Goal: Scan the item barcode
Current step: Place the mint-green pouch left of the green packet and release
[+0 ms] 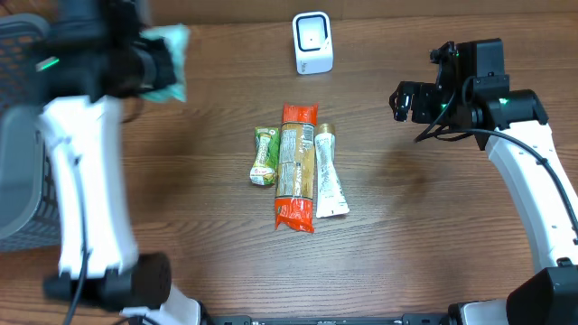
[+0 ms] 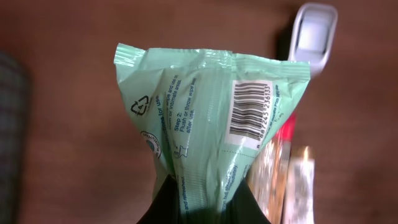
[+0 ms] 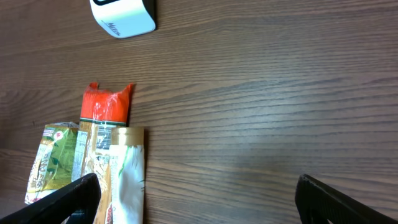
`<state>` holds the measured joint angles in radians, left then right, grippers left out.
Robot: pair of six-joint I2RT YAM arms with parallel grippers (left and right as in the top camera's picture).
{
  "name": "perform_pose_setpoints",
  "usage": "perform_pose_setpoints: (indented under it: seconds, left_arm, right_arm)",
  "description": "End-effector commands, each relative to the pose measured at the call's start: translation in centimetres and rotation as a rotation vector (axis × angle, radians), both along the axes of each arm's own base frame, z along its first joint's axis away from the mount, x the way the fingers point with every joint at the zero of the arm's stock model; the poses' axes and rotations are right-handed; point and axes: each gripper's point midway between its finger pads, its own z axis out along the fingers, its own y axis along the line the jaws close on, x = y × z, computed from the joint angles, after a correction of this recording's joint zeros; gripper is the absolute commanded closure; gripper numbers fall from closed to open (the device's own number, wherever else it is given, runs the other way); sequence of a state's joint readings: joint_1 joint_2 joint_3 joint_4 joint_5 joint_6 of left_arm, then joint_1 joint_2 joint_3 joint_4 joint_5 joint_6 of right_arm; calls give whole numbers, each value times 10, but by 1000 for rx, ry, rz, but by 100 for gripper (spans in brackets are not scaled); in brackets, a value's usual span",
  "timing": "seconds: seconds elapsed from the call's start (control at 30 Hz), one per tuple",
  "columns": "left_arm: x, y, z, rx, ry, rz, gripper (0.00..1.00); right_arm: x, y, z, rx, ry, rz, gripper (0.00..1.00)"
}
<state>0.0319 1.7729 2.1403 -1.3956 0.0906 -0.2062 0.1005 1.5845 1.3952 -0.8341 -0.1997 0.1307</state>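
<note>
The left arm rises from its base at 7 o'clock on the table as a tall white column. Its upper links are bent over toward 10 o'clock and are blurred in the overhead view. The left gripper is up off the wood there, with its jaws pressed together on the lower end of a mint-green wipes packet. In the left wrist view the packet stands up out of the dark fingers and fans wider toward its sealed top edge. Its printed face is toward the camera, with the barcode at 2 o'clock on the packet and a recycling mark at 10 o'clock.

The white barcode scanner stands at 12 o'clock on the table, well apart from the packet and off to its 3 o'clock side.

The right arm climbs from 5 o'clock along the table edge and elbows inward. It carries the right gripper at 2 o'clock, above bare wood. Its two fingers are spread wide with nothing between them.

Three items lie side by side at the table centre: a small green sachet, a long orange-ended packet and a white tube. A grey basket sits at 9 o'clock.
</note>
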Motion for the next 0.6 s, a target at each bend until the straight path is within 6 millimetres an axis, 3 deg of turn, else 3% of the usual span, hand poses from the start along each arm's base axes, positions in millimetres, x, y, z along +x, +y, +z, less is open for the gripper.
perform_pose_setpoints:
  seconds: [0.0, 0.17, 0.3, 0.47, 0.5, 0.57]
  left_arm:
    - [-2, -30, -96, -24, 269, 67, 96]
    - [-21, -65, -203, -3, 503, 16, 96]
    - [-40, -80, -261, -16, 610, -1, 96]
    - [-52, -80, -287, -22, 649, 19, 95]
    - [-52, -79, -287, -18, 649, 20, 87]
    - [-51, -78, -286, -16, 645, 21, 56]
  right_arm:
    - [4, 3, 12, 8, -30, 5, 0]
    - [3, 3, 11, 7, -26, 5, 0]
    - [3, 3, 11, 7, -25, 5, 0]
    - [3, 3, 11, 7, -25, 5, 0]
    - [3, 3, 11, 7, -26, 5, 0]
    - [3, 3, 11, 7, -26, 5, 0]
